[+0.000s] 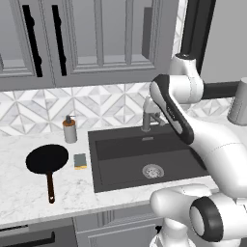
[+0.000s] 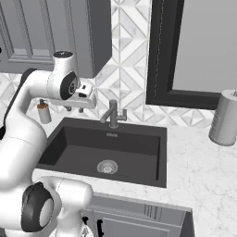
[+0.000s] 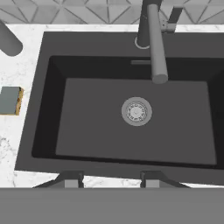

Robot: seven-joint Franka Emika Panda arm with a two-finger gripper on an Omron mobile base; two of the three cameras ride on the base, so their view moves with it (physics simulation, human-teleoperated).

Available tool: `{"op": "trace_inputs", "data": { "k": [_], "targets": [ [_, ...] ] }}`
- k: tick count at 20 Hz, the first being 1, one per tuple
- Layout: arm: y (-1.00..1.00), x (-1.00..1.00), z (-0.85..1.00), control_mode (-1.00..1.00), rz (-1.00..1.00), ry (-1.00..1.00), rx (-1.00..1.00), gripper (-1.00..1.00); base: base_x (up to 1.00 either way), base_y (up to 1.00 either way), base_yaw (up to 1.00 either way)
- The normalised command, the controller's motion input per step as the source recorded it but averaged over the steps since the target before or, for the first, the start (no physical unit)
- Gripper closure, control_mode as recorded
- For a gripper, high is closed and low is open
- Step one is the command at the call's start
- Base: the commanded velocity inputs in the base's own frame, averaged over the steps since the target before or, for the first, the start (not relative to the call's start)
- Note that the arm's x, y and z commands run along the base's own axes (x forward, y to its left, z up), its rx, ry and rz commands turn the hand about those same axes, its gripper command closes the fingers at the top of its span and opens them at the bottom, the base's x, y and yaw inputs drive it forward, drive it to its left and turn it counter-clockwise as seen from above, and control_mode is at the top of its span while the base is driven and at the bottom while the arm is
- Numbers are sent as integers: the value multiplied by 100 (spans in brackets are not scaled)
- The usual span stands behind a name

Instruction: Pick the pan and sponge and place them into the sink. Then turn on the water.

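The black pan (image 1: 47, 159) lies flat on the counter left of the sink (image 1: 120, 157), its brown handle pointing toward the front edge. Between pan and basin rests the small grey-green and yellow sponge (image 1: 80, 160), which the hand view catches at its left edge (image 3: 9, 99). My gripper (image 2: 74, 109) hovers open above the sink's (image 2: 139, 152) front part, nothing between its fingers (image 3: 72, 179). Below it are the bare basin (image 3: 87, 127) and the silver drain (image 3: 136, 111). The grey faucet (image 3: 153, 43) reaches over the basin; no water is in view.
A soap dispenser (image 1: 70, 129) stands behind the pan against the tiled wall. At the far right of the counter is a grey cylinder (image 2: 225, 118). Wall cabinets hang above the left counter, and a dark-framed window sits behind the right counter.
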Motion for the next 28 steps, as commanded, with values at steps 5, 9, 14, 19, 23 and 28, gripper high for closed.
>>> {"op": "trace_inputs", "data": {
  "k": [5, 9, 14, 19, 23, 28],
  "targets": [
    [15, -21, -8, -100, 0, 0, 0, -100, 0, 0, 0],
    [59, -9, -28, -100, 0, 0, 0, -100, 0, 0, 0],
    [64, -6, -33, -100, 0, 0, 0, -100, 0, 0, 0],
    [74, -3, -39, -100, 0, 0, 2, -100, 0, 0, 0],
    [73, -7, -40, -100, 0, 0, 5, -100, 0, 0, 0],
    [77, -4, -37, -100, 0, 3, 3, -100, 0, 0, 0]
  ]
}}
